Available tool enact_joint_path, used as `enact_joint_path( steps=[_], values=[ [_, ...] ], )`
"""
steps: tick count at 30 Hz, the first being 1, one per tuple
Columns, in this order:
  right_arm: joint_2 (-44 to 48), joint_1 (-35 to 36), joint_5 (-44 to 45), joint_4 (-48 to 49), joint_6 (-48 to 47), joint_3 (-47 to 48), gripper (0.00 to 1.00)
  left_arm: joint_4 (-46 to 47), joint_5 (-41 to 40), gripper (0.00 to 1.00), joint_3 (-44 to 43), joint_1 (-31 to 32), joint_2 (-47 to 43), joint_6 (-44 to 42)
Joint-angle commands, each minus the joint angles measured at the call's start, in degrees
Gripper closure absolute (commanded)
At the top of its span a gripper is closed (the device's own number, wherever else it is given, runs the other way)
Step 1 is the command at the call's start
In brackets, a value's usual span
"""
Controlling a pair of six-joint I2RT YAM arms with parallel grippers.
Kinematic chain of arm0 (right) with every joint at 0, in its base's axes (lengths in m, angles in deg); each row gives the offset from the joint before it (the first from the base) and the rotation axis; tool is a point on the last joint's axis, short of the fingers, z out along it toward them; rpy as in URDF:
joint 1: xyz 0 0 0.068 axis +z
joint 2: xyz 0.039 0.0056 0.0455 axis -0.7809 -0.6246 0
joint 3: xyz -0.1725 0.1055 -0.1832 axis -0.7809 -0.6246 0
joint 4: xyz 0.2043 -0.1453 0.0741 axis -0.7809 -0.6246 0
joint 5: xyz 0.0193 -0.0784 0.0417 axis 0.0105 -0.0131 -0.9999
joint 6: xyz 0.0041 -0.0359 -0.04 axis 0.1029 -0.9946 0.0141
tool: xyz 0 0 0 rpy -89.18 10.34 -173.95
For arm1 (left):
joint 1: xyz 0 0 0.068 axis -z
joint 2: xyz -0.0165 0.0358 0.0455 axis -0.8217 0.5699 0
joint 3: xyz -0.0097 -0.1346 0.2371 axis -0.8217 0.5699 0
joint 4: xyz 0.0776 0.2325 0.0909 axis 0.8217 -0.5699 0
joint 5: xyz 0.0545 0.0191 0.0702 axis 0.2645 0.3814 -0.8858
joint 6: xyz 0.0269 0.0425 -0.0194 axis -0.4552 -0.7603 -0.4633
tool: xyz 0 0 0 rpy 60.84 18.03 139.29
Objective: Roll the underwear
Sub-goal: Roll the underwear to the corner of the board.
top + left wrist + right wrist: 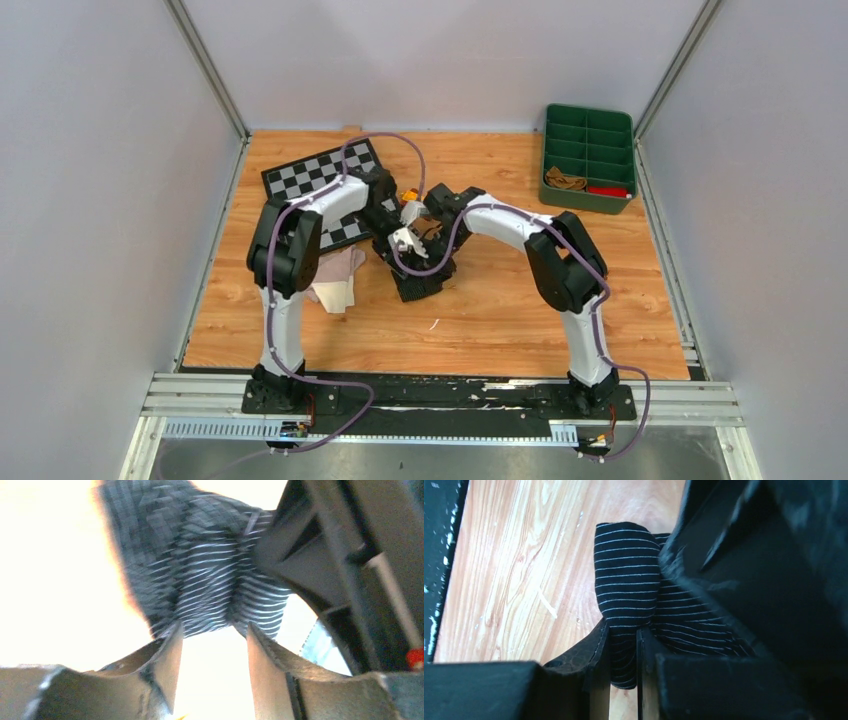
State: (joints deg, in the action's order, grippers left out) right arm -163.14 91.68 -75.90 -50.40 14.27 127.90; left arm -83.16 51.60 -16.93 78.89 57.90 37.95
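Note:
The black underwear [421, 282], with thin white stripes, lies bunched on the wooden table between the two arms. In the right wrist view a fold of the black underwear [626, 570] stands up from the wood, and my right gripper [624, 632] is shut on its lower part. My left gripper [212, 630] is open, its fingertips just short of the black underwear [200, 580], with nothing between them. The other arm's dark body fills the right side of both wrist views. A pale pink-beige underwear [336, 279] lies crumpled beside the left arm. A tan-brown underwear [564, 181] sits in the green bin.
A checkerboard mat [310, 180] lies at the back left, partly under the left arm. The green divided bin [588, 125] stands at the back right and also holds a red item [607, 190]. Grey walls close in the table on three sides.

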Motion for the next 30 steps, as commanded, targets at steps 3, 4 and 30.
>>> enact_joint_path(
  steps=[3,4,30],
  values=[
    [-16.5,-2.08,-6.27,-28.04,0.46,13.17,1.0,20.45,-25.91,0.42,-3.05,-6.04,-11.36,17.59],
    [-19.09,-2.38,-6.38,-30.81,0.71,16.06,1.0,22.34,-26.69,0.42,-2.33,-6.97,-13.14,19.44],
    [-39.51,-11.23,-10.65,-30.14,25.88,29.24,0.99,39.47,-24.14,0.33,36.3,20.84,-40.5,-12.54]
  ],
)
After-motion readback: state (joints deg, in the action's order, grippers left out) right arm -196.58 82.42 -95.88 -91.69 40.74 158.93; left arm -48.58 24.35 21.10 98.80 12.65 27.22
